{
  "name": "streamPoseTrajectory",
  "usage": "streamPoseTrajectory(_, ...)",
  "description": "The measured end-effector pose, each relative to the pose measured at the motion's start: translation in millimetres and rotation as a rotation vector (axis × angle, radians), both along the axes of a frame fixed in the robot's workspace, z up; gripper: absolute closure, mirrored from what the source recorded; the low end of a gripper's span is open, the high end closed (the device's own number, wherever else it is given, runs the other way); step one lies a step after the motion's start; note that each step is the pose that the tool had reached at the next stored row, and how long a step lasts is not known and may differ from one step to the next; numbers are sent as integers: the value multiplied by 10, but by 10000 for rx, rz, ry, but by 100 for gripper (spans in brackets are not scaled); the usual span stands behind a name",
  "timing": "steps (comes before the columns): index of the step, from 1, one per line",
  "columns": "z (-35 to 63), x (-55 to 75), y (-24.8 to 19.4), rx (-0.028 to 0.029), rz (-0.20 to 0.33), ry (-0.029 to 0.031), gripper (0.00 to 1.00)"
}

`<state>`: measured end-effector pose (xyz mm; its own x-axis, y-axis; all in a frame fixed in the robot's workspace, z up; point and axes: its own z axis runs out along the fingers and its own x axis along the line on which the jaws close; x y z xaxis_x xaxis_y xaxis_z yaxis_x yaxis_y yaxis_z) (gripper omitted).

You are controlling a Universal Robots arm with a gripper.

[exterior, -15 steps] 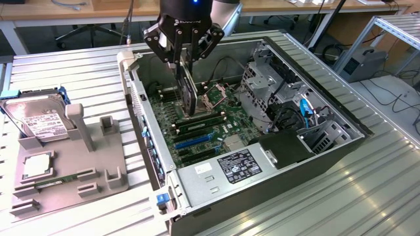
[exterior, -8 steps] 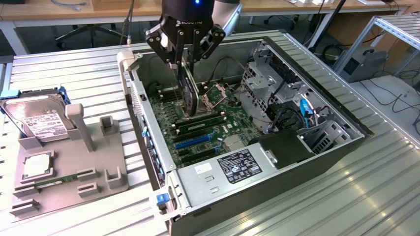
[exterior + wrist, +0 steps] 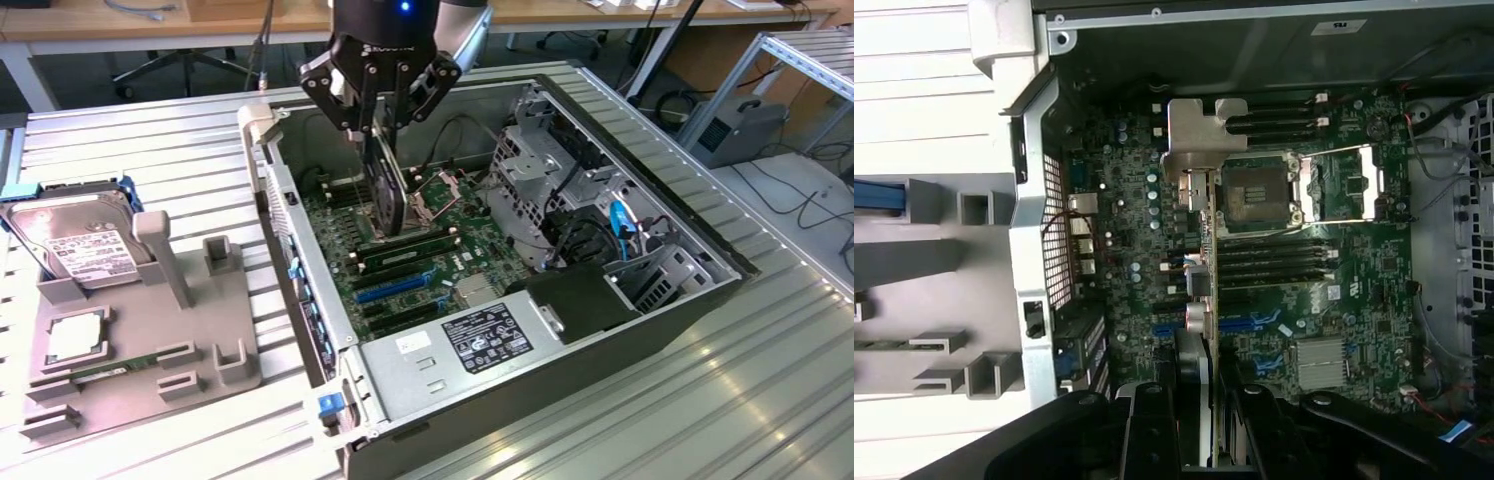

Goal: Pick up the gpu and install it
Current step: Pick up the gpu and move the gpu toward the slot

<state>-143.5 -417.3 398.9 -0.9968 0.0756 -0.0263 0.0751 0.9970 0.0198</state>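
Observation:
My gripper (image 3: 380,122) hangs over the open computer case (image 3: 674,300), shut on the gpu (image 3: 388,190). The gpu is a thin black card, held on edge and pointing down toward the green motherboard (image 3: 441,265). Its lower end is close to the slots near the processor socket (image 3: 438,205); I cannot tell whether it touches. In the wrist view the gpu (image 3: 1206,300) shows edge-on between my gripper's (image 3: 1199,405) black fingers (image 3: 1152,425). Its silvery bracket (image 3: 1192,135) lies toward the case's long far wall, above the socket (image 3: 1254,195).
A grey parts fixture (image 3: 147,350) stands at the exterior view's left, beside the case. It holds a silver hard drive (image 3: 80,240) and a green memory stick (image 3: 114,368). Inside the case are a drive cage (image 3: 547,175), cables and a power supply (image 3: 461,345).

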Motion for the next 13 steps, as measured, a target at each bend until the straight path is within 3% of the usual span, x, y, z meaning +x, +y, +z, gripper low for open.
streamPoseTrajectory(13, -38, 46, 0, 0, 1, -1, 73)
